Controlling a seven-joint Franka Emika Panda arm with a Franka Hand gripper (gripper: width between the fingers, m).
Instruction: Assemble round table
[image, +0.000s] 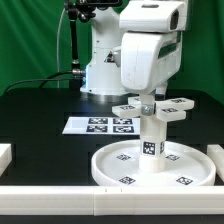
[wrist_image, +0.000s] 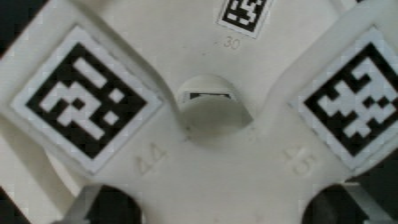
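Observation:
The large round rimmed disc (image: 118, 168) lies flat on the black table at the exterior view's right. The short thick cylinder (image: 151, 138) stands upright at its middle. The cross-shaped piece (image: 172, 111) sits level on top of the cylinder. My gripper (image: 147, 99) comes straight down onto the cross's middle. In the wrist view the cross-shaped piece (wrist_image: 214, 110) fills the frame, with tagged arms on either side. My gripper (wrist_image: 221, 203) has a dark finger on each side of the cross's middle, shut on it.
The marker board (image: 100, 125) lies flat behind the disc. A white rail (image: 50, 195) runs along the table's front edge. White blocks stand at the exterior view's left (image: 5, 155) and right (image: 215, 152). The arm's base (image: 100, 70) stands at the back.

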